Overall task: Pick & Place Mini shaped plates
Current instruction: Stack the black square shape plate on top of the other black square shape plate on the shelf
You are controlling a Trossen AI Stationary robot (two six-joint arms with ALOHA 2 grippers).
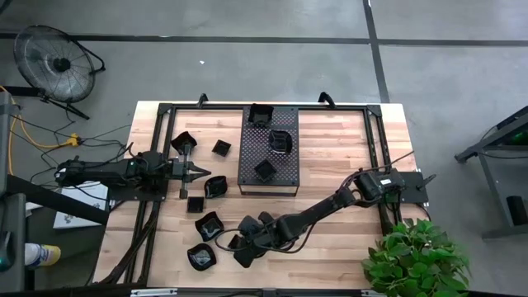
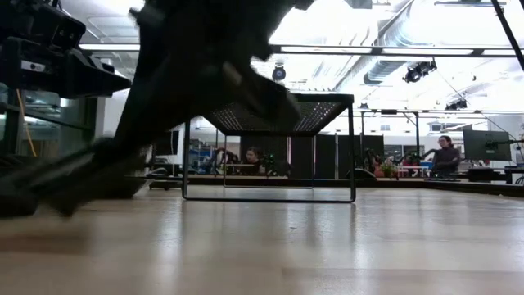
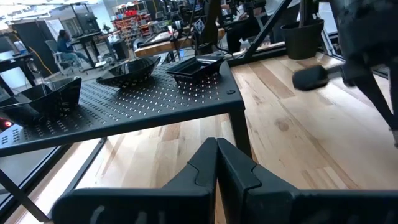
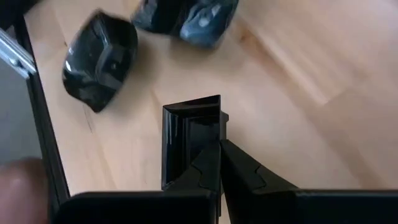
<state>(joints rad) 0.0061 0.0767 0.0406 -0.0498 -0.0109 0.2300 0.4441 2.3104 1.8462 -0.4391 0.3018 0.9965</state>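
Note:
Several mini shaped plates lie on the wooden table left of and in front of the perforated black tray (image 1: 290, 173), among them a square plate (image 1: 195, 204) and a rounded plate (image 1: 200, 257). Three more sit on the tray, such as the dish (image 1: 280, 142). My right gripper (image 1: 246, 241) reaches to the front-centre cluster and is shut on the rim of a square plate (image 4: 186, 134), with two rounded plates (image 4: 99, 59) beyond it. Left of the tray, my left gripper (image 1: 205, 172) is shut and empty, its tip (image 3: 216, 146) pointing at the tray's corner leg.
The tray (image 2: 278, 111) stands raised on thin legs. Black metal frame rails (image 1: 375, 148) run along the table's sides. A fan (image 1: 58, 62) stands off the back left and a plant (image 1: 417, 260) at the front right. People (image 2: 446, 156) sit in the room beyond.

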